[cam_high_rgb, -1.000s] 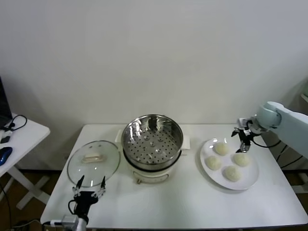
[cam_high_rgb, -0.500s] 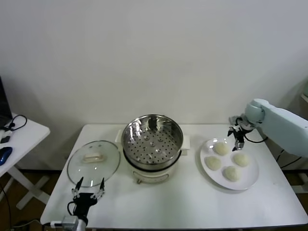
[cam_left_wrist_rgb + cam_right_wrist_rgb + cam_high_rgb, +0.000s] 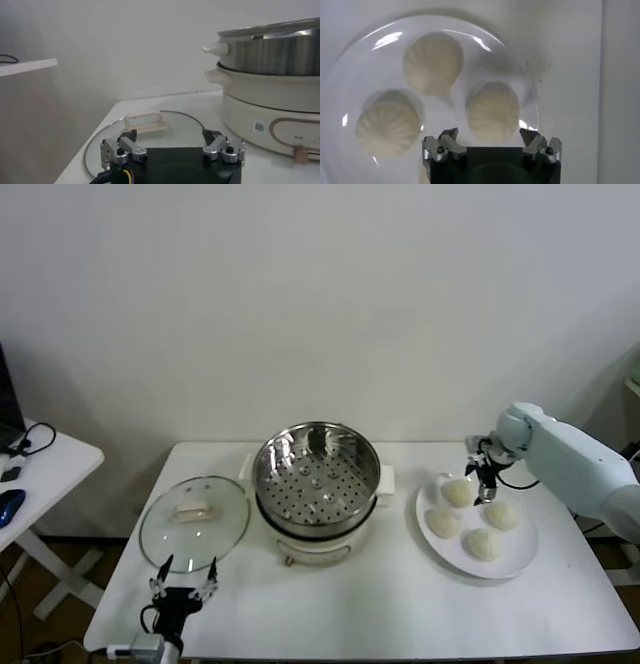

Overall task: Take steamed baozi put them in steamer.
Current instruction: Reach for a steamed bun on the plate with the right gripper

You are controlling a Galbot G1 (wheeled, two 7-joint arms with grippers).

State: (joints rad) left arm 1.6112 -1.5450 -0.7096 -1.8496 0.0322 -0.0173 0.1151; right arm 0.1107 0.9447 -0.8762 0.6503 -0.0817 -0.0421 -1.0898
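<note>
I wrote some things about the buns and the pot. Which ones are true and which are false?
1. All four baozi sit on the white plate. True.
2. The steamer already has a bun inside. False: its tray holds none.
3. The glass lid covers the steamer. False: it lies on the table beside it.
4. The right gripper is open above the plate. True.
5. The left gripper is open near the lid. True.

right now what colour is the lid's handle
Cream, on the glass lid; the handle shows best in the left wrist view.
</note>
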